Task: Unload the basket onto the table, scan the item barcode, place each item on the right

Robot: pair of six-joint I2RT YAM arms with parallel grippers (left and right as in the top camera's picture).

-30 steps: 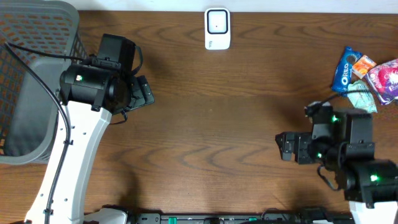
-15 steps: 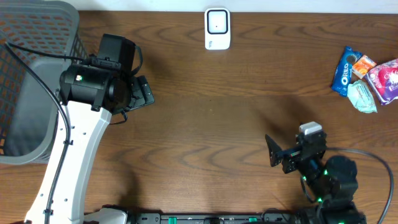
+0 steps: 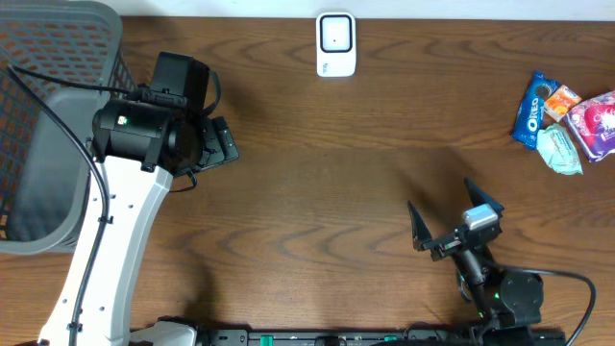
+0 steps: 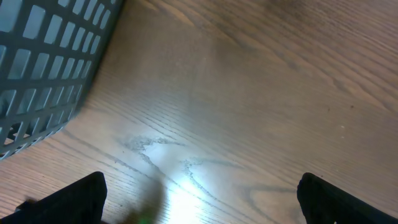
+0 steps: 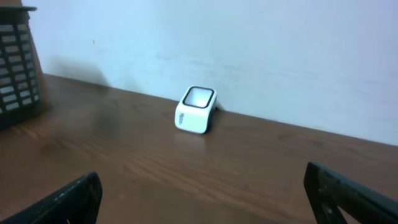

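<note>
Operator: How are the jaws standing?

Inspector: Your left gripper [image 3: 219, 142] is hanging with its jaws spread wide and gripping nothing; it is hovering just right of the grey basket [image 3: 29, 207]; your left wrist camera is showing only wood grain between the two fingertips [image 4: 74, 202], with the basket's lattice wall filling the upper left corner. Your right gripper [image 3: 450, 210] is likewise gaping wide and carrying nothing; it is sitting over the near right part of the table [image 3: 327, 173], pointing toward the far edge.

Operator: And the goods?

Inspector: The items are lying in a small heap at the far right of the table, well apart from both of your grippers; a blue Oreo packet [image 3: 531, 108] is lying leftmost; an orange packet [image 3: 562, 98] is touching it; a pink packet [image 3: 596, 125] is sitting at the frame's edge; a pale green packet [image 3: 557, 152] is lying on the near side of the heap. The white scanner [image 3: 336, 43] is standing at the middle of the far edge, close to the wall; your right wrist camera is looking toward it, and its dark-rimmed window is tilting upward.
</note>
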